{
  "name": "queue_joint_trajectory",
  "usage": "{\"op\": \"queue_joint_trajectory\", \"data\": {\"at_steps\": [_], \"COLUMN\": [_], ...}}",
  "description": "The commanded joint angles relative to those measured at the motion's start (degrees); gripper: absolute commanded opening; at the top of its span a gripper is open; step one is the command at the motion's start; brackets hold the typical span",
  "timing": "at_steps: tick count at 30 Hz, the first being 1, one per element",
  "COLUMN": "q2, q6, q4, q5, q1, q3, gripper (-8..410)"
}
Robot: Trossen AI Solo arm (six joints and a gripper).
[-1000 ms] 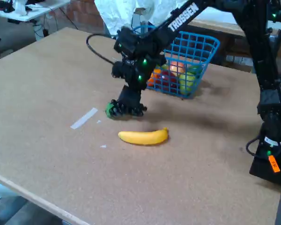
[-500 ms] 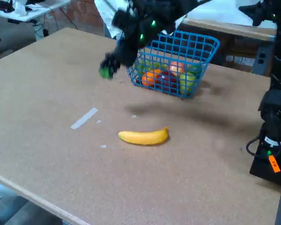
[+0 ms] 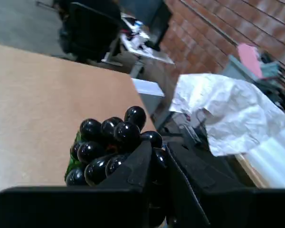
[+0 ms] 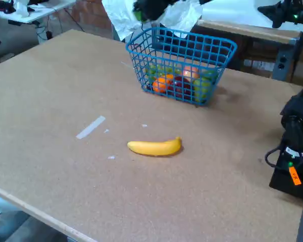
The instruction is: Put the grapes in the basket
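Brown tabletop [image 3: 33,95] below, grapes [image 3: 109,147] clamped in gripper [image 3: 156,166]

Basket [image 4: 182,55] at table's [image 4: 50,101] far side, fruit inside — banana [image 4: 155,146] before it, tape strip [image 4: 90,127] left.

Grapes [image 3: 111,147] (in tool [image 3: 156,166]) now above basket [image 4: 182,65]

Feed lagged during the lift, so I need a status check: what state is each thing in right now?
grapes: off the table, clamped in the claw.
claw: shut on the grapes.
basket: upright on the table, already holding other fruit.
banana: lying loose on the table, untouched.
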Motion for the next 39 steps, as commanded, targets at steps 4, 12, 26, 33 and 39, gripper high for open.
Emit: {"op": "queue_joint_trajectory", "data": {"at_steps": [4, 12, 26, 33, 39], "q2": [-0.11, -0.11, -0.13, -0.13, -0.13], "q6": [5.86, 6.64, 9.11, 9.92, 10.4], "q4": [-0.48, 0.76, 13.16, 15.34, 15.91], "q5": [0.5, -2.21, -7.06, -7.15, -14.23], "q1": [-8.55, -16.39, -21.0, -21.03, -22.08], "q3": [-0.48, -6.27, -23.52, -27.45, -27.69], "gripper": [0, 0, 0, 0, 42]}}
